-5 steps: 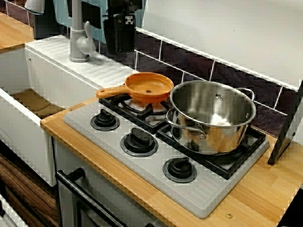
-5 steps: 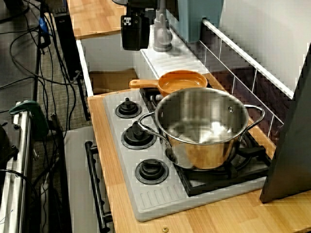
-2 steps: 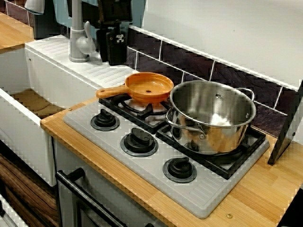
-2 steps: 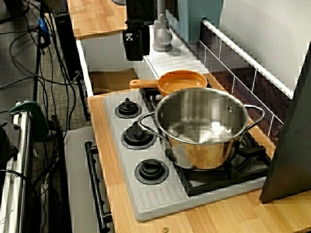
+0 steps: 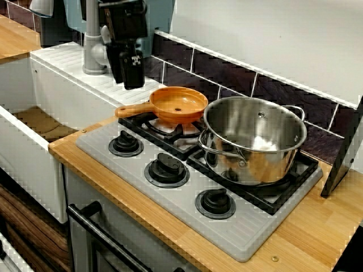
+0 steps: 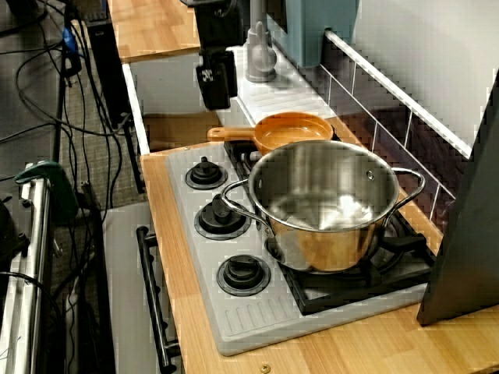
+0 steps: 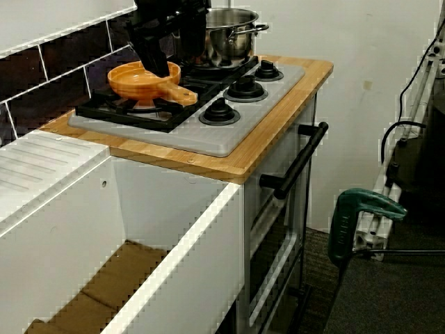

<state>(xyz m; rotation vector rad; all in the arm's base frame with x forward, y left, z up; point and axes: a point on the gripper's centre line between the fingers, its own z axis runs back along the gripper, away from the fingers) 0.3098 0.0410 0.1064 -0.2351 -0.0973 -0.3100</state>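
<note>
Sink-side view, shallow orange pan point(image 7: 129, 81), short-handled

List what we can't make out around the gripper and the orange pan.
Gripper opening: dark fingers overlap in the front view; a black silhouette in the sink-end view.
Orange pan: far rim behind the gripper, sink-end view.
Steel pot: left part hidden behind the arm, sink-end view.
Tap: top cut off by the upper edge, front view.
</note>
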